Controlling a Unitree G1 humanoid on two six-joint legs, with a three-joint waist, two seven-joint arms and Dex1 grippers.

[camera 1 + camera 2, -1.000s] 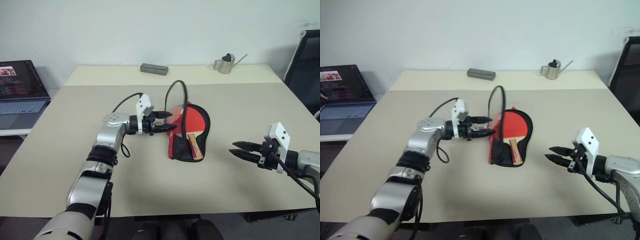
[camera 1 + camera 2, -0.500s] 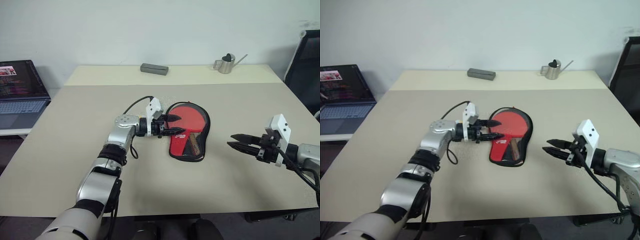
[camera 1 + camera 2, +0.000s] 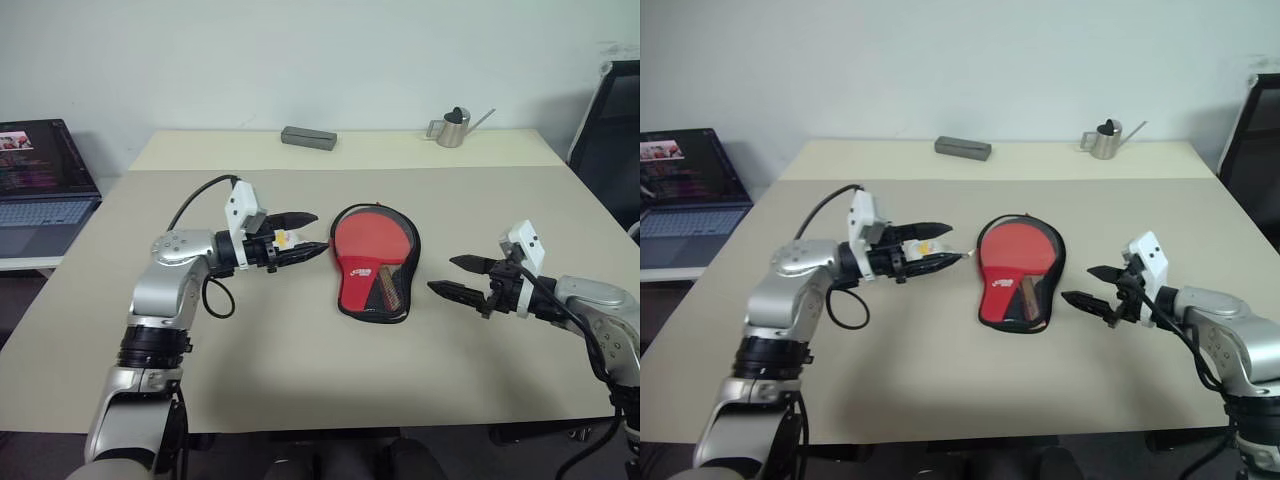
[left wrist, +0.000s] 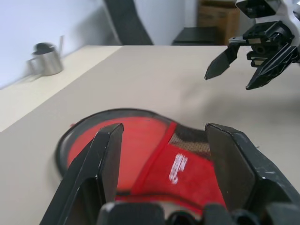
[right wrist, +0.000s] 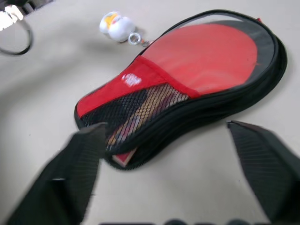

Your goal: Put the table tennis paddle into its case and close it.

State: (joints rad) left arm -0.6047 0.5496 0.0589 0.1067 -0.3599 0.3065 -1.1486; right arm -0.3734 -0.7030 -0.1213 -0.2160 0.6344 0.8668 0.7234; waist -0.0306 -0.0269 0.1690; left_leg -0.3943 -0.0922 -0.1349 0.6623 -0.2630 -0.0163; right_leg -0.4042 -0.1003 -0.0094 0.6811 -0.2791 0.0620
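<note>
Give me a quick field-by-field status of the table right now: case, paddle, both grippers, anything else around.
case: lies flat on the table, flap down over the paddle, handle end not zipped
paddle: inside the case, handle end peeking out at the open edge
charm: on the table beside the case, on its ring
left gripper: open, left of the case, pointing at it
right gripper: open, right of the case, apart from it
background: metal watering can, grey box, laptop

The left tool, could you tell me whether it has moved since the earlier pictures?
Yes. The left tool has drawn back leftward, away from the case.
</note>
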